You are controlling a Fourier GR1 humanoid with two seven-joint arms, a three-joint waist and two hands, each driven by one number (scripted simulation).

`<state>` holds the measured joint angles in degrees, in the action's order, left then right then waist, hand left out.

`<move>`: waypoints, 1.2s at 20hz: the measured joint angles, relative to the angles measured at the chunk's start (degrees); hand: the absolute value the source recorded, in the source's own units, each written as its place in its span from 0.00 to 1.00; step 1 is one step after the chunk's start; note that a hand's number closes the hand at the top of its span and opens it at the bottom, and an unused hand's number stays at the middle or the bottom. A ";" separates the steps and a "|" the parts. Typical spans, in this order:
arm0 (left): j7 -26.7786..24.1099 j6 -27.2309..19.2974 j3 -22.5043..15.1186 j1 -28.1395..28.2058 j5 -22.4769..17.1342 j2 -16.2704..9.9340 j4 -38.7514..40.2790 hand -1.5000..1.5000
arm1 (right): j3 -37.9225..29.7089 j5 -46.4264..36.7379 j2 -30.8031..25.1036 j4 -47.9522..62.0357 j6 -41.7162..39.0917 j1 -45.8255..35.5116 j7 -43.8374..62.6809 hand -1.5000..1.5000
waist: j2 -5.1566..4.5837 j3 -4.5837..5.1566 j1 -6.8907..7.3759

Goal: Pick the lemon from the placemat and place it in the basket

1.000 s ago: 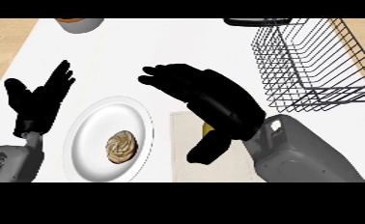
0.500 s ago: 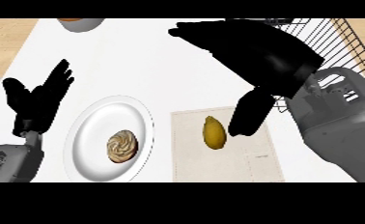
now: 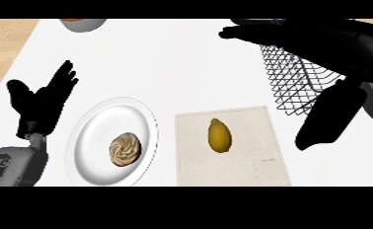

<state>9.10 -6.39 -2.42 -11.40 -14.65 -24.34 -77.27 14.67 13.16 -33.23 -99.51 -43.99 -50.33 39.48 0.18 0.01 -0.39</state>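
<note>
Lemon (image 3: 220,135) lies bare on the placemat (image 3: 247,173) at the worktop's near edge, unheld. Right hand (image 3: 328,50), over it a second ago, has lifted away over the basket (image 3: 295,80), fingers spread, apparently empty. Pick not made. Left hand (image 3: 40,102) rests open, left edge.

white counter top (image 3: 182,65) carries: round white plate (image 3: 91,139) at lower left, beige rectangular placemat (image 3: 251,166) just beside it, black wire basket (image 3: 295,82) at right, grey bowl (image 3: 82,24) at far left edge.
</note>
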 measured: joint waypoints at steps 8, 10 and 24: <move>2.15 0.93 1.51 -1.58 0.73 0.39 -0.60 0.50 | -5.51 -4.79 1.73 -8.40 0.65 14.56 -7.62 0.00 | -0.13 -0.04 0.04; 2.11 0.89 1.57 -1.67 1.19 1.04 -0.76 0.50 | -5.39 -9.06 2.63 -9.30 0.40 18.92 -12.12 0.00 | -0.18 -0.05 0.16; 1.61 3.56 3.77 -0.15 2.75 2.27 -1.17 0.50 | 2.29 -35.43 16.83 5.01 16.23 29.90 -37.74 0.00 | -0.27 -0.03 0.70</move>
<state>10.70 -2.83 1.34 -11.54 -11.90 -22.07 -78.44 16.96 -22.27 -16.41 -94.50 -27.76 -20.42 1.74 -0.09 -0.02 0.30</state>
